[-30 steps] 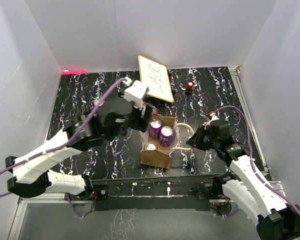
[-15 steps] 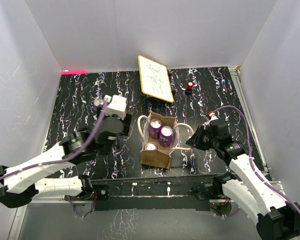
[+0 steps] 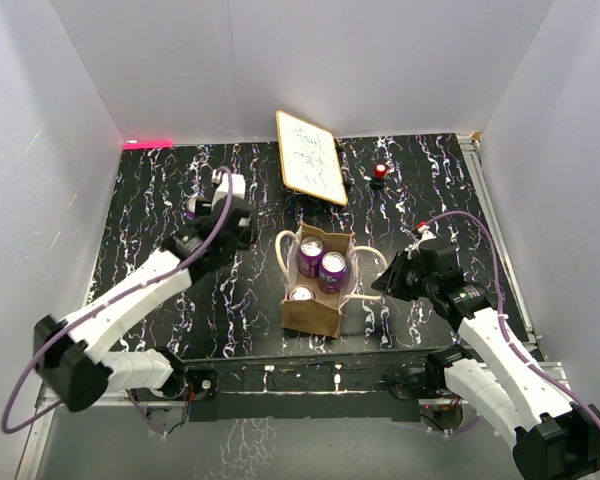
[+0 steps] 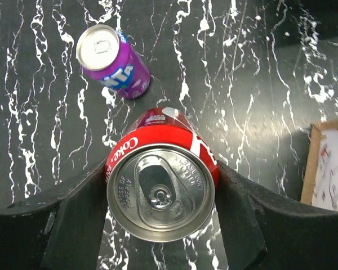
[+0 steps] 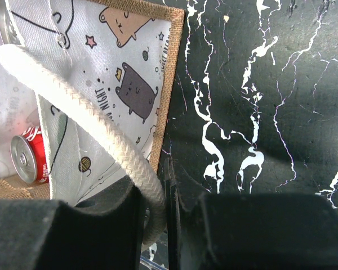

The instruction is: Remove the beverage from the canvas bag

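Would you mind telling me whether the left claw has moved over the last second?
Yes. The left claw has swung left, away from the canvas bag, carrying a red can.

You're looking down into a plain, boxed-in cell: a pale back wall [image 3: 310, 60], left wall [image 3: 30, 200] and right wall [image 3: 565, 170] close round the table [image 3: 150, 190]. Its top is black with white marble-like veins. A short red glow [image 3: 148, 143] sits at the far-left corner, and a metal rail [image 3: 495, 230] runs along the right edge. The light is even and the shadows are soft.
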Available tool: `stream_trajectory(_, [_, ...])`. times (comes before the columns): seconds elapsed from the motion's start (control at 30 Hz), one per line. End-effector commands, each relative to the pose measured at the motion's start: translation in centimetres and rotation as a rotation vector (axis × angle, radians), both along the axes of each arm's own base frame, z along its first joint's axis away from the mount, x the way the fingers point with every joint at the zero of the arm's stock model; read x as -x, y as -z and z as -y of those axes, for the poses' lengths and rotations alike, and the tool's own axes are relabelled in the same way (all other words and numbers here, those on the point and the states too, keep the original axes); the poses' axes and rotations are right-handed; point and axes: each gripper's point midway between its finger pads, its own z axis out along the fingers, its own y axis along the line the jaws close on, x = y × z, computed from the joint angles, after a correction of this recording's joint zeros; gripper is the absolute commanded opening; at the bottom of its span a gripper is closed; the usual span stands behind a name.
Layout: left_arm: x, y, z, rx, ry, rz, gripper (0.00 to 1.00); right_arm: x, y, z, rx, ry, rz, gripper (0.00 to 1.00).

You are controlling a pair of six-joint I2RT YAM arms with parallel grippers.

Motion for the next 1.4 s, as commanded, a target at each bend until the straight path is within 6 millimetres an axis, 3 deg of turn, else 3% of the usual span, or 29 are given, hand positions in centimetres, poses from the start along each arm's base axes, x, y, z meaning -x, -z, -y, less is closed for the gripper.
stream_trajectory(0.0, [-4.9, -2.2, 2.3, 0.112, 0.008, 0.006, 0.00, -0.7, -0.9, -0.2, -0.010, -0.003, 0.045, 0.20])
stream_trajectory(0.17, [-9.5, -1.4, 3.2, 0.115, -0.003, -0.039, 0.00, -0.7, -0.9, -0.1, -0.008, 0.002, 0.046, 0.20])
stream_trajectory(0.33, [-13.7, 0.1, 2.6, 0.105, -0.054, -0.049, 0.00, -0.7, -0.7, -0.1, -0.009, 0.006, 0.043, 0.20])
stream_trajectory(0.53, [-16.6, 2.3, 2.6, 0.120, -0.059, -0.089, 0.00, -0.8, -0.6, 0.0, -0.005, 0.010, 0.040, 0.20])
stream_trajectory(0.9, [-17.2, 6.6, 0.6, 0.101, -0.084, -0.168, 0.00, -0.9, -0.3, 0.1, 0.004, 0.018, 0.030, 0.20])
stream_trajectory(1.37, [-16.8, 8.1, -1.0, 0.105, -0.130, -0.201, 0.00, -1.0, -0.2, 0.1, 0.004, 0.015, 0.028, 0.20])
